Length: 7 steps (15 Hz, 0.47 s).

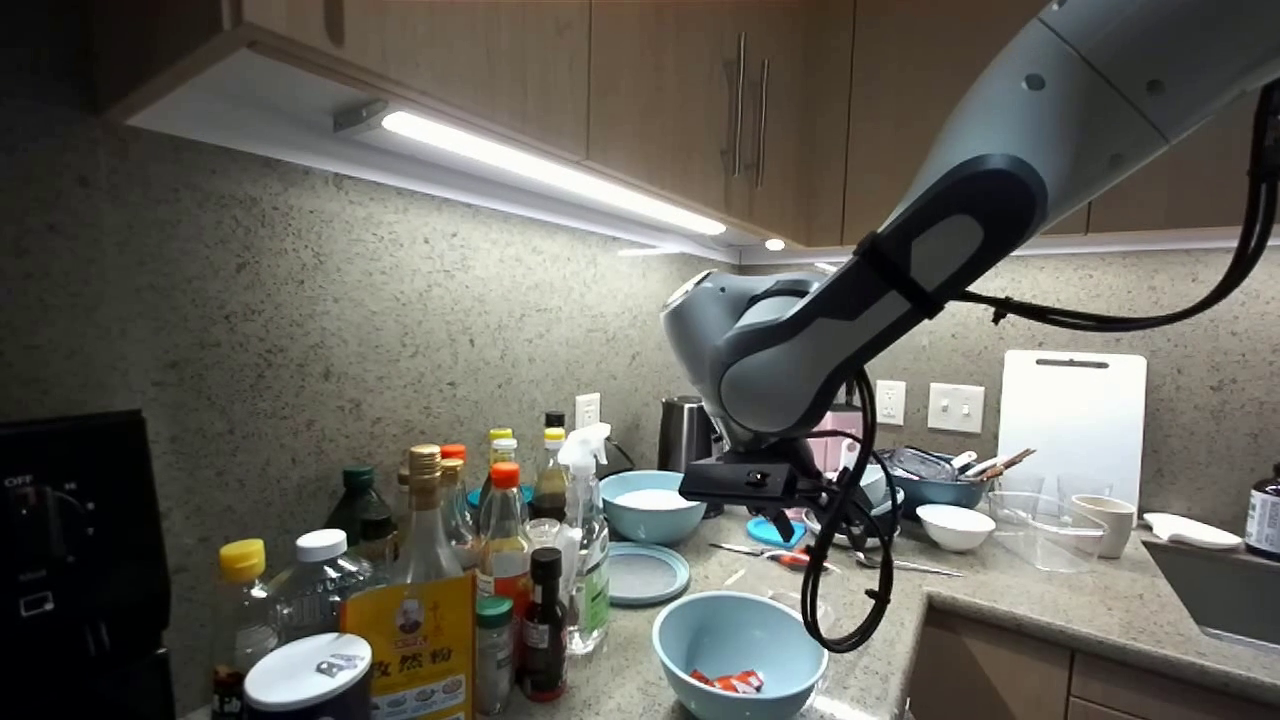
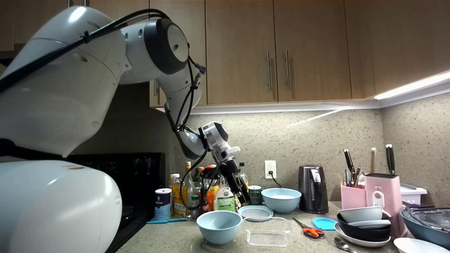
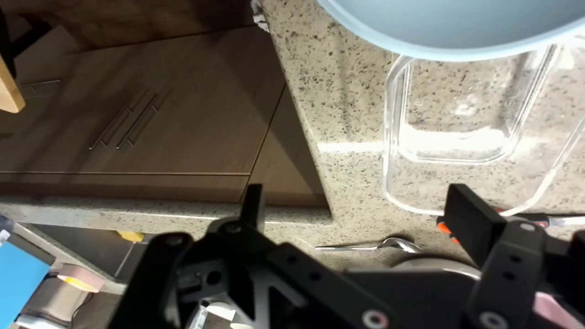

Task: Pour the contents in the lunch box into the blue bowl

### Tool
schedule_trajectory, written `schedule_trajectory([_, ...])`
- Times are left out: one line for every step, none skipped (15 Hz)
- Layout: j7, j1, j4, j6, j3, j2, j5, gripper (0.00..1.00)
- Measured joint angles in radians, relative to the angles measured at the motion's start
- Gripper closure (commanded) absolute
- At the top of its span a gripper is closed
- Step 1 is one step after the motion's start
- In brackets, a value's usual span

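Hovering with spread hand (image 3: 355,203), bottom of wrist view; showing reddish contents (image 1: 738,683) inside blue bowl (image 1: 738,632), bottom centre in an exterior view.

Kitchen counter (image 2: 168,239): loose items
In an exterior view, the dark kettle (image 2: 313,189) stood upright to the right of the wall outlet (image 2: 270,169); orange-handled scissors (image 2: 309,230) lay flat, with the spoon (image 2: 344,245) nearby. The white cutting board (image 1: 1070,430) stood on edge before the backsplash (image 1: 1210,400). The spray bottle (image 1: 590,550) stood beside the condiment bottles (image 1: 505,545).
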Motion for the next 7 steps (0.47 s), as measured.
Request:
schedule_trajectory([0.015, 0.002, -0.005, -0.008, 0.003, -0.010, -0.004, 0.00])
schedule_trajectory([0.020, 0.003, -0.008, -0.009, 0.003, -0.014, -0.006, 0.00])
schedule_trajectory([0.021, 0.002, -0.009, -0.009, 0.002, -0.014, -0.007, 0.00])
schedule_trajectory([0.021, 0.002, -0.011, -0.009, 0.001, -0.014, -0.008, 0.00])
schedule_trajectory([0.021, 0.002, -0.012, -0.009, 0.001, -0.014, -0.009, 0.00])
schedule_trajectory([0.021, 0.002, -0.012, -0.009, 0.001, -0.014, -0.009, 0.00])
schedule_trajectory([0.021, 0.002, -0.012, -0.009, 0.001, -0.014, -0.009, 0.00])
